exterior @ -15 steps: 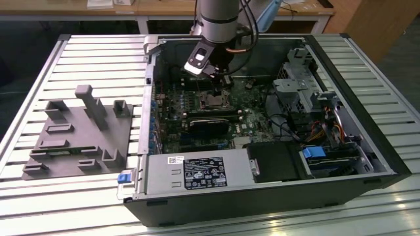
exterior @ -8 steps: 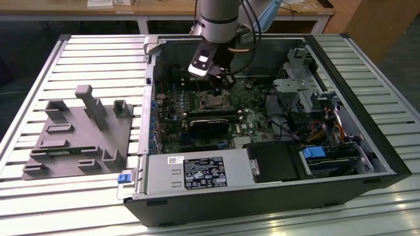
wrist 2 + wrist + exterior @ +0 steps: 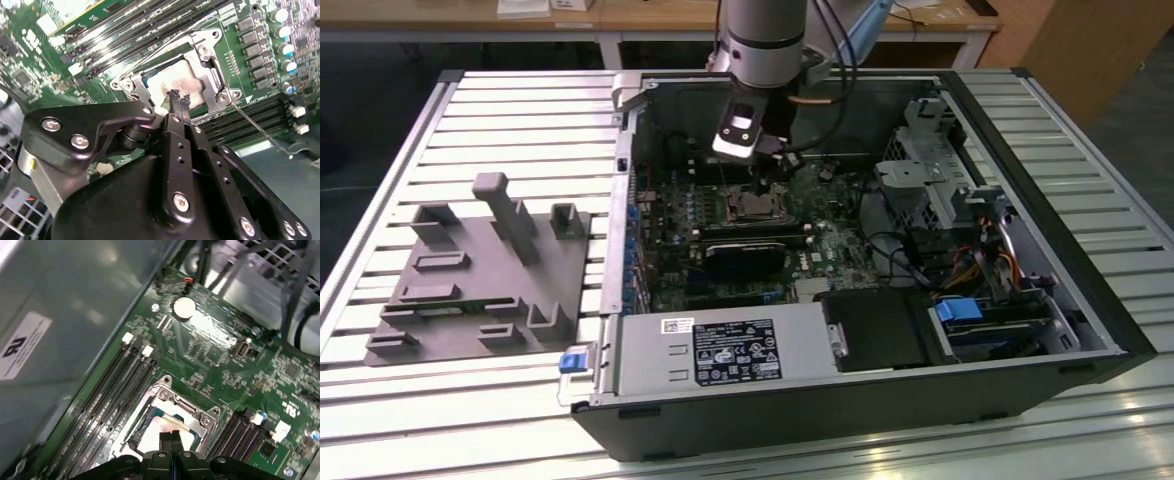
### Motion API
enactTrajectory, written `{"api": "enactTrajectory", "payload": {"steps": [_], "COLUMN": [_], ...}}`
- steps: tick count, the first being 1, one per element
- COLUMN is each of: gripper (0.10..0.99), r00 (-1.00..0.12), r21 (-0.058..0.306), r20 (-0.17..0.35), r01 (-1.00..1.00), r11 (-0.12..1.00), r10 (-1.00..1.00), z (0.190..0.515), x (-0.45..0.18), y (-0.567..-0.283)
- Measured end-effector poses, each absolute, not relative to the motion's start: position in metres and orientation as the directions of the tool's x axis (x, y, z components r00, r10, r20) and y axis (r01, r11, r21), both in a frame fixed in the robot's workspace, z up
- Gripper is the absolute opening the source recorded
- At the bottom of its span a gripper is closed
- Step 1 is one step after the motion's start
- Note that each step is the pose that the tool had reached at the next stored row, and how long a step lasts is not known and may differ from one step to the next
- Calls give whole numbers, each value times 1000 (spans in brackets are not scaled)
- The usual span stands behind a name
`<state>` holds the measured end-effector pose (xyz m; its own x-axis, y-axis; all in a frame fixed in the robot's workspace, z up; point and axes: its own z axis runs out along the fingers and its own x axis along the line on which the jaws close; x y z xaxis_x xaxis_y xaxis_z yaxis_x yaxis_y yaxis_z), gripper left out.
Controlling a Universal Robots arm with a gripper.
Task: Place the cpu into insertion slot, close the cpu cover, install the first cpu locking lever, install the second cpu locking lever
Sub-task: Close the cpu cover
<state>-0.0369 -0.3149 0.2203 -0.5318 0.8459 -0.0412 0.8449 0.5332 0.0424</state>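
The gripper [image 3: 762, 188] hangs from the arm [image 3: 765, 40] straight over the insertion slot [image 3: 751, 207], which sits in the green board [image 3: 670, 215] inside the open case [image 3: 854, 410] on the table [image 3: 520, 110]. In both wrist views the two black fingers [image 3: 181, 145] are pressed together with no gap between them and nothing clamped. Their rough tips are down at the cpu [image 3: 166, 85], though I cannot tell if they touch it. The cpu lies in the slot with its dull silver top facing up. The cover [image 3: 214, 75] appears to lie flat around it, so the chip shows through the cover's window. In the first wrist view the gripper [image 3: 172, 436] again sits over the cpu [image 3: 151, 438], with the cover [image 3: 188, 408] framing it and a dark strip of the slot [image 3: 141, 424] showing along one edge. A thin wire lever [image 3: 261, 131] runs out from one corner of the slot, across the long black slots [image 3: 260, 112] just beside it. More long black slots [image 3: 107, 390] lie along the slot's other side, and a round silver cell [image 3: 183, 308] sits on the board further from it. Well apart from the slot, outside the case toward the exterior view's left, a grey fixture [image 3: 480, 270] rests on the table.
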Motion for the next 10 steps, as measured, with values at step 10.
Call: {"api": "enactTrajectory", "payload": {"steps": [10], "gripper": [102], "r00": [-672], "r21": [41], "r20": [-42], "r01": [738], "r11": [674], "r10": [739], "z": [220], "x": [-37], "y": [-315]}}
